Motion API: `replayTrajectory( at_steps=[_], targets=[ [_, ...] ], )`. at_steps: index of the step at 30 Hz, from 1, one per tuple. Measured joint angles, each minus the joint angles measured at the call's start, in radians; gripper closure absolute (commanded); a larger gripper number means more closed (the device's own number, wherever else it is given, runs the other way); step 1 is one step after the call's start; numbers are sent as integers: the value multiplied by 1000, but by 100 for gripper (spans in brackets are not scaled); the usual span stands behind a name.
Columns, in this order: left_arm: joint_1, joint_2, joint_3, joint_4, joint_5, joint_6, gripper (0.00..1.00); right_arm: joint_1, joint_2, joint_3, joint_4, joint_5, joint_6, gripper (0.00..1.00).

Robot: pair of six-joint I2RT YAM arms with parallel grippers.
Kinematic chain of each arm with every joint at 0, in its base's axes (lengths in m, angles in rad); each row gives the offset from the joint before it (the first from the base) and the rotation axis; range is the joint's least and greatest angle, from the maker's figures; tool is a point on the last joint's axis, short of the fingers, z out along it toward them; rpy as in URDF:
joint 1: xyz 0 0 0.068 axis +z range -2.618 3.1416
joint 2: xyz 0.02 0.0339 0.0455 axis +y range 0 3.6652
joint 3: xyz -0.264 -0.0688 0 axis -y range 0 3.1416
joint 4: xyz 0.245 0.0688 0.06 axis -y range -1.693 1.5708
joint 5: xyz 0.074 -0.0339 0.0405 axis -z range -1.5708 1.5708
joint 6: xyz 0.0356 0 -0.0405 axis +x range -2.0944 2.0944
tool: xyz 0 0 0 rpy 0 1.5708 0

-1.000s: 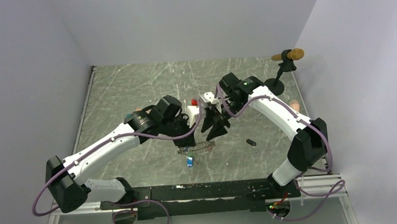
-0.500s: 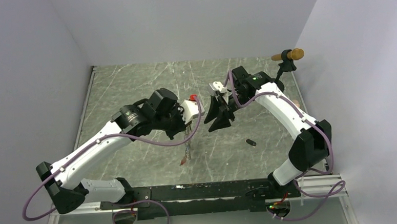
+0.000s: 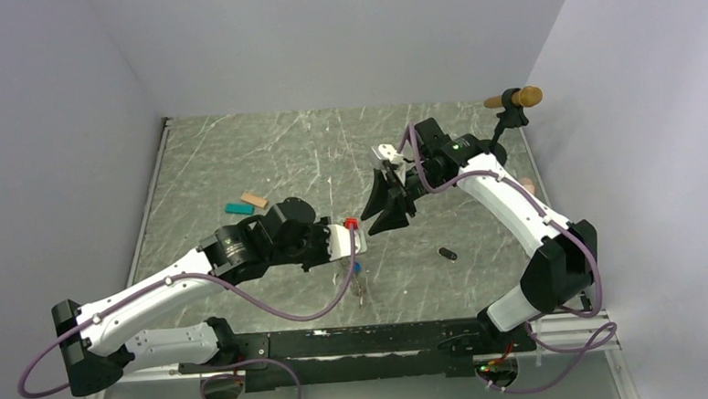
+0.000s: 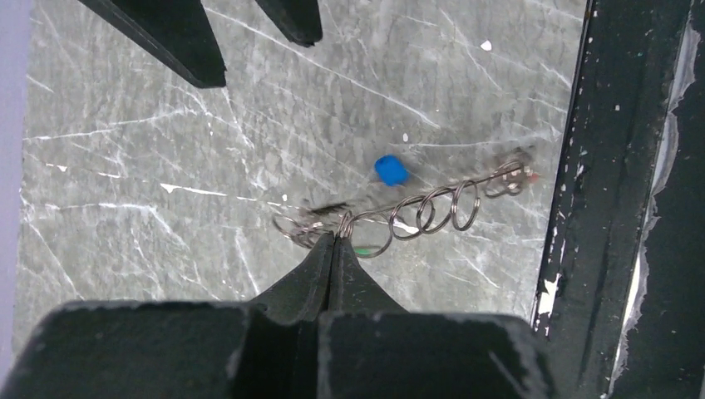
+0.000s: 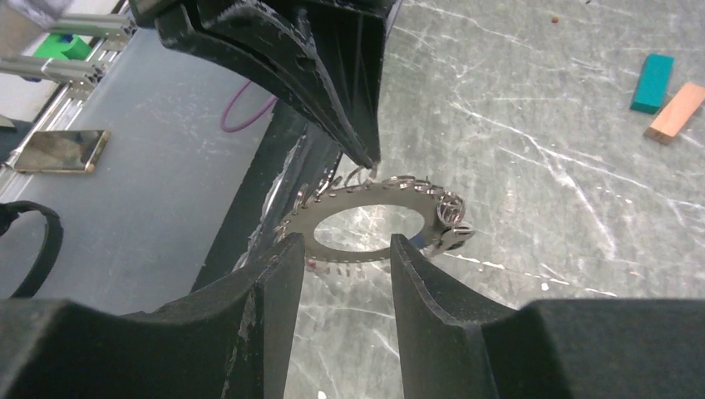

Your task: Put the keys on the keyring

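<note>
Grey metal, the keyring (image 4: 424, 212) hangs from my left gripper (image 4: 334, 238), whose fingers are pressed together on its edge. A blue key (image 4: 390, 169) shows just beside the keyring, and I see a speck of green touching its rim. My right gripper (image 5: 339, 253) hovers near the keyring, fingers parted, holding nothing. A black key (image 3: 446, 253) lies on the table (image 3: 238, 160), well to the keyring's right. The teal block (image 5: 652, 81) and tan block (image 5: 675, 110) sit together, well apart from the keyring.
</note>
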Motion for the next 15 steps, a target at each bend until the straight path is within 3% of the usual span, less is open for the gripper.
replayTrajectory(
  at_steps=[15],
  targets=[
    [-4,-6,-68,183,24,-64,100,99,-21,-137,204,27,136,66]
  ],
)
